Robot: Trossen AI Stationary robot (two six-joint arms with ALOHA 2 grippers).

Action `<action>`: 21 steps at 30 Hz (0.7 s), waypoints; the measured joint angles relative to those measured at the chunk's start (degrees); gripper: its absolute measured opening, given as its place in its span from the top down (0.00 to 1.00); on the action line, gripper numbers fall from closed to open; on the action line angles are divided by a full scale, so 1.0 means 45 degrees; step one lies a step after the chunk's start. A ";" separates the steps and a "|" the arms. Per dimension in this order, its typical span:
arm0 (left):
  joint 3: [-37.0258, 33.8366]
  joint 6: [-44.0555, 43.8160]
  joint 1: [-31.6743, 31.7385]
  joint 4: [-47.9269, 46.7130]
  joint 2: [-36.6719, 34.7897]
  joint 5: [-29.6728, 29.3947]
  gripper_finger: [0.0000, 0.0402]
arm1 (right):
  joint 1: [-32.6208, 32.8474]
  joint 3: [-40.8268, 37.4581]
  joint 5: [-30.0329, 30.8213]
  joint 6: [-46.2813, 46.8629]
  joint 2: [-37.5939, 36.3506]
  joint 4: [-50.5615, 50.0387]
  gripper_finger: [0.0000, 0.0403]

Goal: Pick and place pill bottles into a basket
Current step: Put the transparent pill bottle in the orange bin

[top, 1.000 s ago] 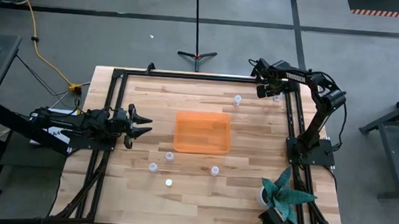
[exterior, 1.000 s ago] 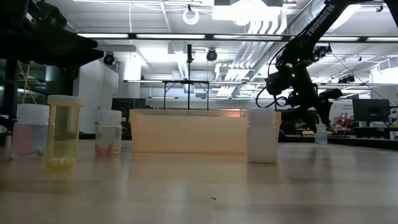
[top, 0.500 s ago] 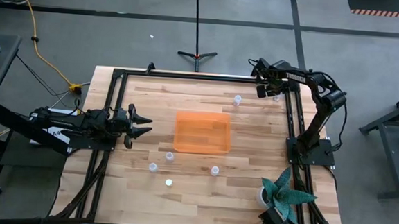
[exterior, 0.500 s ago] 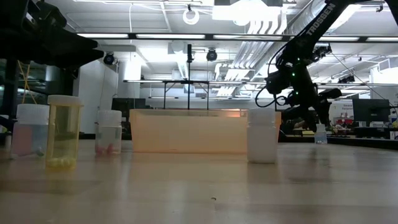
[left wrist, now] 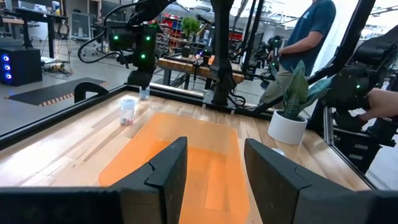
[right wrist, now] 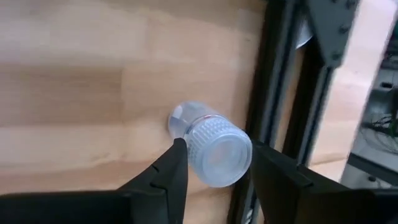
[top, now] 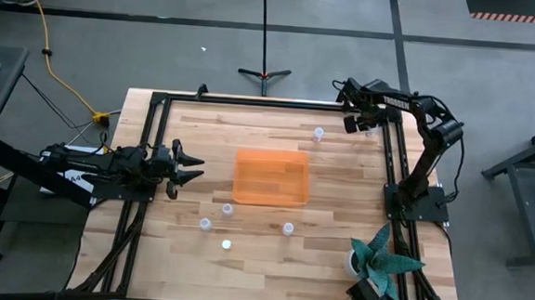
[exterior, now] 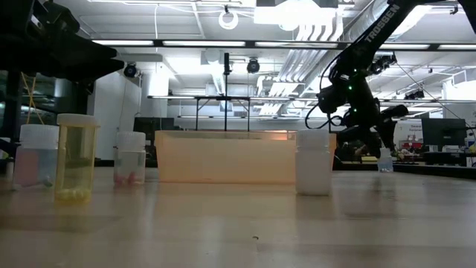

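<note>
The orange basket (top: 271, 177) lies mid-table, also in the low view (exterior: 223, 158) and the left wrist view (left wrist: 180, 155). Small pill bottles stand on the wood: one far of the basket (top: 318, 133), several near it (top: 228, 208) (top: 205, 224) (top: 288, 228) (top: 226, 244). Another bottle (right wrist: 214, 149) stands at the far right beside the black frame rail. My right gripper (right wrist: 214, 165) is over it, one finger on each side of its cap. My left gripper (top: 192, 173) waits open and empty at the table's left, facing the basket. My right gripper comes at the far-right bottle from above, slanting down, with its fingertips (right wrist: 177, 158) close on either side of the ribbed cap (right wrist: 221, 155). I cannot tell whether they touch it. The bottle stands on the table (exterior: 384, 158).
A black frame rail (right wrist: 273, 93) runs right beside the far-right bottle. A teal plant in a white pot (top: 382, 259) stands at the near right corner. In the low view several bottles (exterior: 74, 158) (exterior: 313, 162) stand in front of the basket. A person (left wrist: 314, 31) stands beyond the table.
My right gripper has shifted a little over the far-right bottle. The bottle stays standing where it was. Nothing else has moved.
</note>
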 joint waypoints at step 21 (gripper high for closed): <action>-0.0003 -0.0001 0.0003 0.0002 0.0000 -0.0004 0.51 | 0.2818 0.0182 -0.3944 -0.0793 -0.2846 -0.0832 0.66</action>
